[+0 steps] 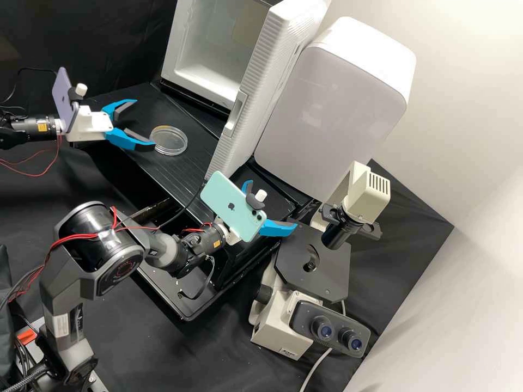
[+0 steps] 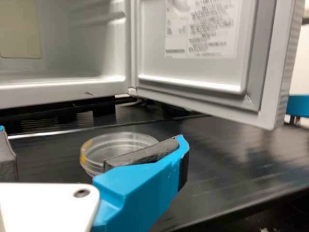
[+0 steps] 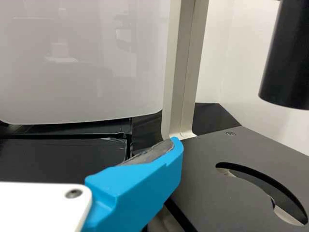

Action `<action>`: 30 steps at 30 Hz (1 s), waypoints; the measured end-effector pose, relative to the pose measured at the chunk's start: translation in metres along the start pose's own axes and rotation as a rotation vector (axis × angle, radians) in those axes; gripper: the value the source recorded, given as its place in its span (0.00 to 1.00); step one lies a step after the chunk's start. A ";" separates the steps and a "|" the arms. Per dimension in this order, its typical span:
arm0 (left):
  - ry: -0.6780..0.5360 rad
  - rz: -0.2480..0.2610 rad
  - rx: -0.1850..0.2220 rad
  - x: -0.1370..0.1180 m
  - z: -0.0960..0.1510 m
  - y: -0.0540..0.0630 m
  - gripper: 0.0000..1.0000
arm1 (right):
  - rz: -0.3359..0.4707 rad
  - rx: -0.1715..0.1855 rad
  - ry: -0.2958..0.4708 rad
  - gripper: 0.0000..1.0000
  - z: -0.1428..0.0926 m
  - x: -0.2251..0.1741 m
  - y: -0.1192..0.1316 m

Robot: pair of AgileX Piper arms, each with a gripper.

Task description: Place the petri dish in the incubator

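So the petri dish [image 1: 169,140] is lying flat on the black ribbed tray [image 1: 180,177], right in front of the incubator [image 1: 215,49] but not inside it. It's clear plastic, and the left wrist cam shows a yellowish tint along one side of the rim. The incubator is white and its door [image 1: 267,81] is swung wide open, so you can see the pale inside wall.

The left pincer [image 1: 143,123] is spread wide and sits low over the tray, pointing at the dish. The tip of its nearer finger [image 1: 131,140] is just beside the dish's rim, and honestly I can't tell if it's touching. The other finger [image 1: 122,106] is well apart from the dish. The pincer isn't gripping anything.

The right pincer [image 1: 271,206] is over by the microscope [image 1: 305,321]. It hangs above the edge of the black stage [image 3: 251,159], near the bottom corner of the open door and well apart from the dish. It looks spread open too, with nothing in it.

A big white box [image 1: 332,103] stands just beside the door. Each arm has a phone clamped at the wrist, a purple phone [image 1: 61,98] on the left and a mint phone [image 1: 231,209] on the right. Everything sits on a surface [image 1: 163,337] draped in black cloth.
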 end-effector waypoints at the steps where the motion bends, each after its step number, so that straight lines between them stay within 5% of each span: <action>1: -0.001 0.000 0.003 0.002 0.001 0.000 1.00 | 0.000 0.000 0.000 1.00 0.000 0.000 0.000; 9: 0.045 -0.054 0.003 0.022 -0.001 -0.013 1.00 | 0.000 0.000 0.000 1.00 0.000 0.000 0.000; 18: 0.057 -0.057 0.002 0.041 -0.002 -0.022 1.00 | 0.000 0.000 0.000 1.00 0.000 0.000 0.000; 30: 0.000 -0.066 -0.092 0.048 0.002 -0.026 1.00 | 0.000 0.000 0.000 1.00 0.000 0.000 0.000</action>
